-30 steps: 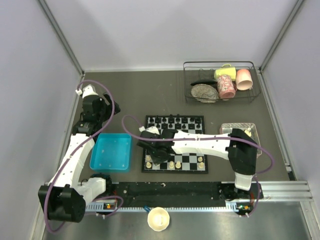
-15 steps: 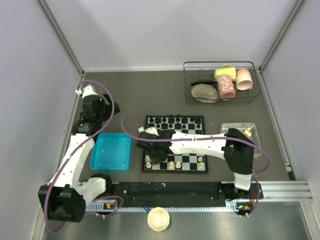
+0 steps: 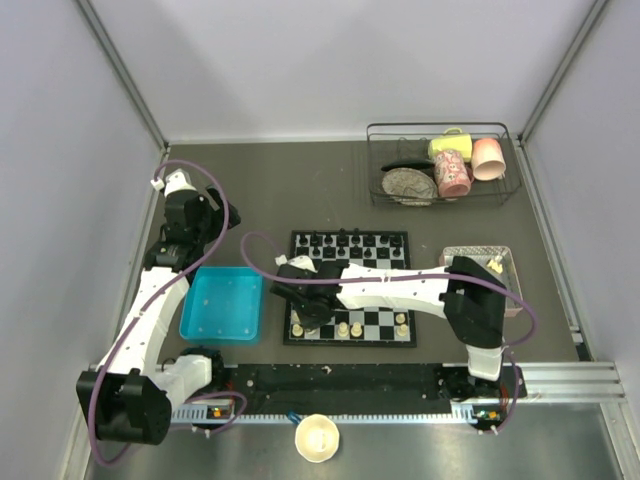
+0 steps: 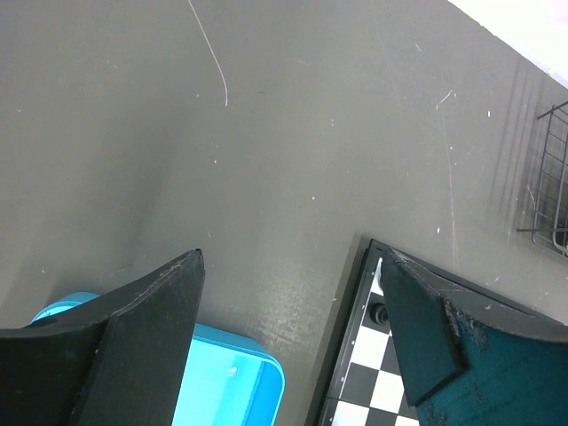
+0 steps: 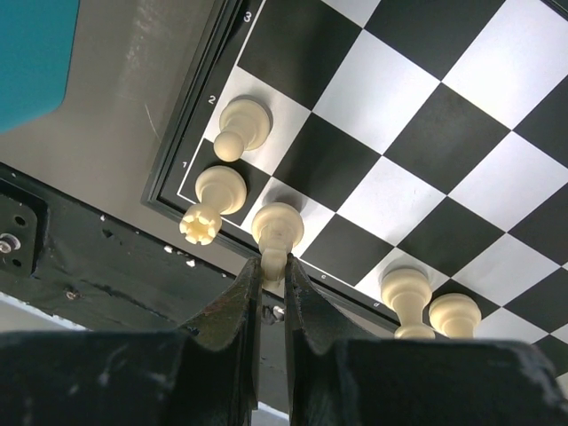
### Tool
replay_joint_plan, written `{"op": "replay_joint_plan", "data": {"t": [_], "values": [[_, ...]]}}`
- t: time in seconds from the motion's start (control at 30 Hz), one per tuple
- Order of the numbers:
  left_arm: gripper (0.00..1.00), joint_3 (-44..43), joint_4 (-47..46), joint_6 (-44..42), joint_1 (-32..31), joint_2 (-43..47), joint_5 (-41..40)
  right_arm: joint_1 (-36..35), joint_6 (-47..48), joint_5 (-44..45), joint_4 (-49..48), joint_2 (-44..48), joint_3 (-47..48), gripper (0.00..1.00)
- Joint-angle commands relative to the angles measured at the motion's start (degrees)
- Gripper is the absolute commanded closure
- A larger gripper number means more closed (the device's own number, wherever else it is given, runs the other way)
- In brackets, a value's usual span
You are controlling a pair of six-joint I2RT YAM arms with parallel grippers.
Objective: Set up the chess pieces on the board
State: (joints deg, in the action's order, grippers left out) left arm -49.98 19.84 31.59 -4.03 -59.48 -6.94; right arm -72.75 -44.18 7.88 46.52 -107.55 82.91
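Cream chess pieces (image 5: 404, 288) are only partly countable for you. The right wrist view shows five, two of them partly hidden behind the gripper body. From above, the right arm covers the left near corner of the board (image 5: 417, 133), and the pieces there blur together. Your right gripper (image 5: 271, 266) is clamped tight on the top of one cream piece (image 5: 277, 226) at the board's near-edge row, just beside a rook (image 5: 213, 200) in the corner square. Whether the held piece's base touches the square cannot be told. One pawn (image 5: 240, 127) stands a square beyond the rook. The board's dark border runs right under the fingers, with the black base rail (image 5: 89, 275) just past it. Black pieces (image 3: 350, 240) line the far row, too small to count. Your left gripper (image 4: 293, 266) hangs with its fingers spread wide and nothing between them, over bare table (image 4: 266, 133) beyond the blue tray's far edge, with open room ahead. One pinkish tray (image 3: 500, 255) is half hidden by the right arm.
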Motion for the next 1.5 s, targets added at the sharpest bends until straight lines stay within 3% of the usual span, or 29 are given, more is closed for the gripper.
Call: {"op": "replay_joint_plan", "data": {"t": [0.0, 0.53, 0.77, 1.17, 1.47], "values": [[0.15, 0.40, -2.17, -0.04, 0.43, 0.86, 0.00, -0.81, -0.38, -0.23, -1.08, -0.47, -0.21, 1.00], [0.15, 0.58, -2.52, -0.04, 0.43, 0.86, 0.26, -0.81, -0.99, -0.67, -1.26, -0.03, -1.79, 1.00], [0.15, 0.49, -2.35, -0.13, 0.43, 0.95, 0.35, -1.08, -0.99, -0.50, -1.43, 0.23, -1.35, 0.83], [0.15, 0.49, -2.43, -0.22, 0.43, 0.86, 0.44, -1.08, -0.47, -0.15, -2.58, 1.02, -0.30, 0.70], [0.15, 0.49, -2.34, -0.39, 0.43, 1.04, 0.35, -1.08, -0.29, 1.08, -2.58, 2.43, 0.67, 0.67]]}}
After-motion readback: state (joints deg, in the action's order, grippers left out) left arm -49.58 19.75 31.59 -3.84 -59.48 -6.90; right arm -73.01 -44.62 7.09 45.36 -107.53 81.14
